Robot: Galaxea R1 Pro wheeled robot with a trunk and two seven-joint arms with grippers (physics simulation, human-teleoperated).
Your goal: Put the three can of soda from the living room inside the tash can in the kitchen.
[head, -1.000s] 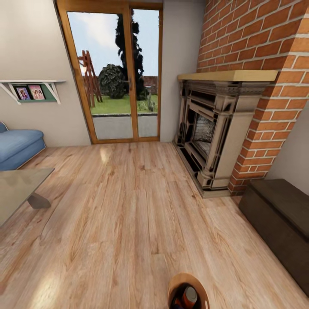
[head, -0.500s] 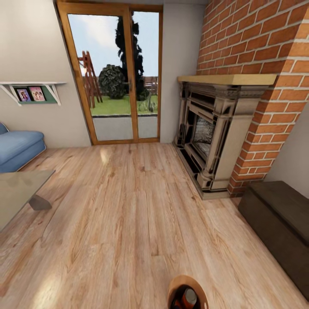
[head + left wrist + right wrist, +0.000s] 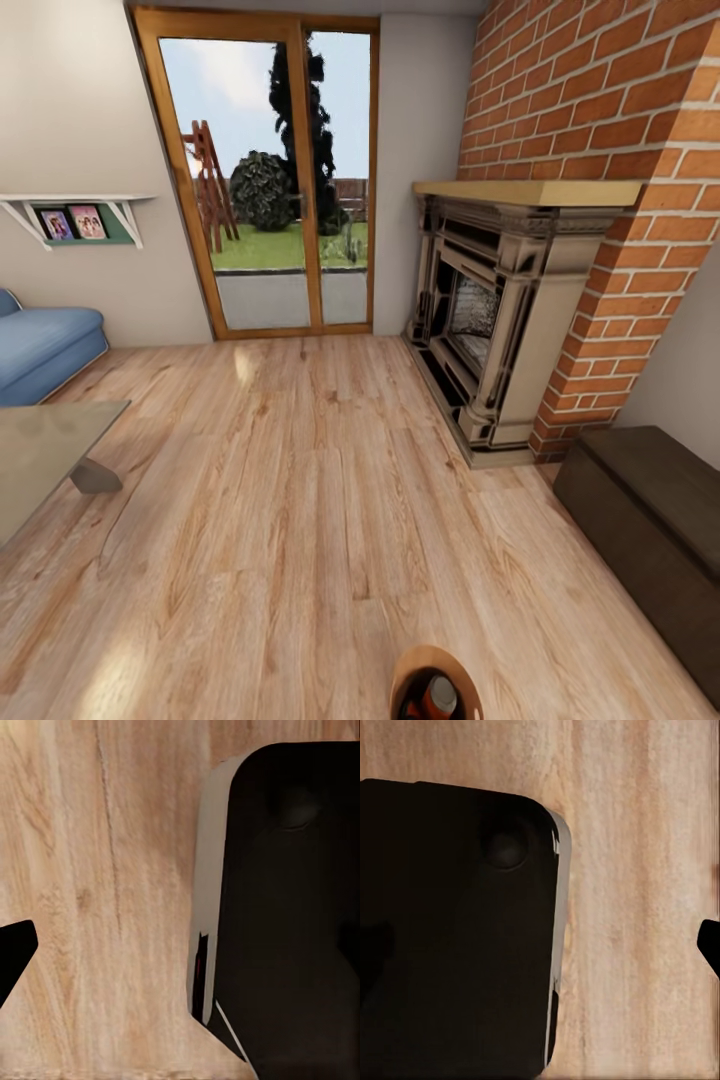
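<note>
Camera view rises over the living-room floor (image 3: 300, 500); body apparently straightening up. Tash can (image 3: 405, 672) stands on the floor at the bottom edge, one can of soda (image 3: 441, 693) inside. Grippers' state: both look open and empty.

One tash can (image 3: 432, 672), one can of soda (image 3: 440, 692), one fireplace (image 3: 490, 320), one sofa (image 3: 45, 340).

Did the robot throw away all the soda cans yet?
Not yet, as far as I can tell. At the bottom edge of the head view there is a tash can with at least one can of soda inside, so part looks done. But the robot is in the living room, near the fireplace and glass doors. I can't count the cans.
</note>
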